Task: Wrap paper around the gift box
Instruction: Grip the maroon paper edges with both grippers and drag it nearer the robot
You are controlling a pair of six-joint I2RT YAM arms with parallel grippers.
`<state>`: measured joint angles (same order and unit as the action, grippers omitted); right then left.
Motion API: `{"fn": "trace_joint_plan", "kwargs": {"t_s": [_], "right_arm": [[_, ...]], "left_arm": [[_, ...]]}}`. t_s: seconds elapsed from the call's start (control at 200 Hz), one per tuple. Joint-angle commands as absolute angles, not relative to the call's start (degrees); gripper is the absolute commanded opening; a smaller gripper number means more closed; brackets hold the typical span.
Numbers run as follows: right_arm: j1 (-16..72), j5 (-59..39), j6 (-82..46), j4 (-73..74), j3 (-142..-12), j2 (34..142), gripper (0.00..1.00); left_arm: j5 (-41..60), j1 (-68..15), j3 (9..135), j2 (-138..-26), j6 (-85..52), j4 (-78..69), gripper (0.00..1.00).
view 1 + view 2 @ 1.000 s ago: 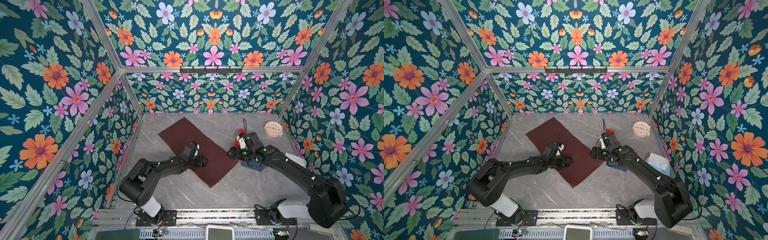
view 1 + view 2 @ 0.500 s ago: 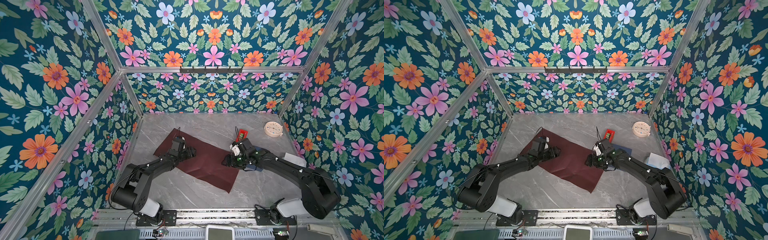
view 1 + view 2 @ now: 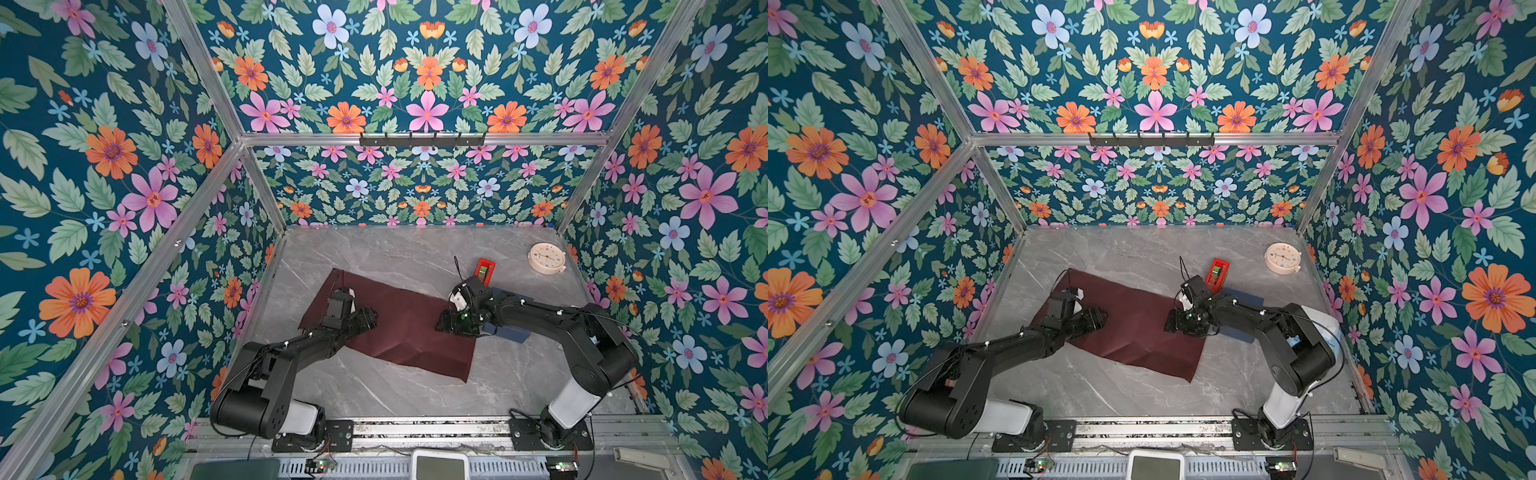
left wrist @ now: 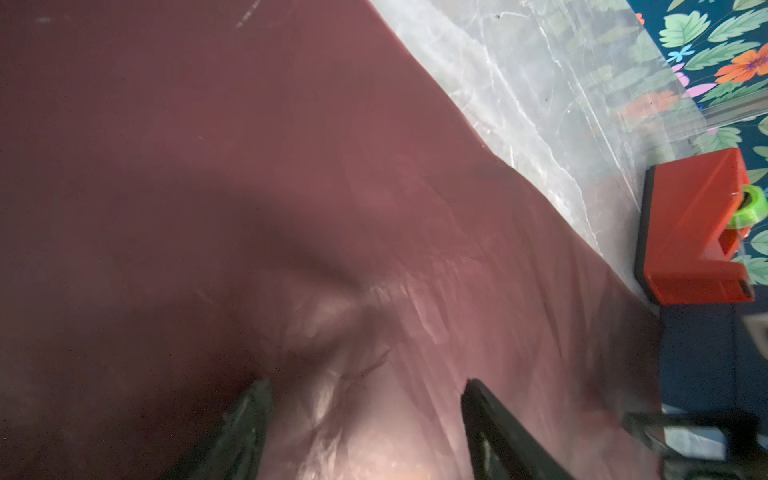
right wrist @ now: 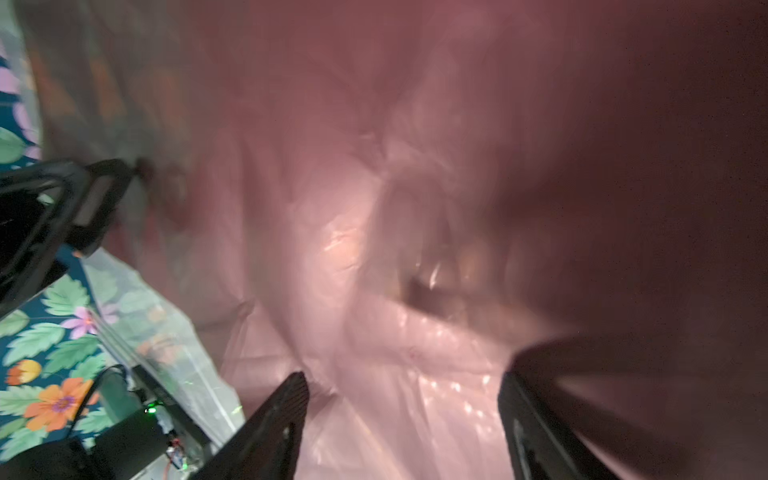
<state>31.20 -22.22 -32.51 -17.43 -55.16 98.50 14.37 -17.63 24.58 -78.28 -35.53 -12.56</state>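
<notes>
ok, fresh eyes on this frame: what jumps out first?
The loud floral walls all round the cell, then the maroon paper spread across the middle of the grey table, with the left end effector and right end effector open over its two ends. A red tape dispenser and a pale round clock sit farther back on the right.

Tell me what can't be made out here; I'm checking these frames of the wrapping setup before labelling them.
- Gift box: in both top views the right arm covers most of it; only navy slivers show.
- Paper: blurred in the right wrist view, so its creases are unreadable.
- Right gripper: the blur hides whether its tips touch the paper.
- Clock: its face is too small to read.
</notes>
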Motion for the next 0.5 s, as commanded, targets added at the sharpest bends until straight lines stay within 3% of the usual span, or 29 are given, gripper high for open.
{"fn": "trace_joint_plan", "kwargs": {"t_s": [0.0,0.27,0.415,0.495], "right_arm": [[30.96,-20.92,-29.68,-20.43,-56.86,100.15,0.74],[28.87,-22.37,-24.11,-25.48,-63.26,99.25,0.74],[24.91,-21.01,-21.89,-28.81,-63.52,90.87,0.76],[20.30,-19.84,-22.53,-29.82,-61.10,85.25,0.78]], "left_arm": [[14.78,-17.67,20.52,-73.73,-39.12,-3.79,0.76],[19.12,-17.75,20.93,-62.02,-40.85,1.05,0.76],[20.67,-18.82,25.01,-60.23,-41.37,-0.71,0.76],[18.60,-24.09,28.59,-62.44,-41.99,-5.22,0.76]]}}
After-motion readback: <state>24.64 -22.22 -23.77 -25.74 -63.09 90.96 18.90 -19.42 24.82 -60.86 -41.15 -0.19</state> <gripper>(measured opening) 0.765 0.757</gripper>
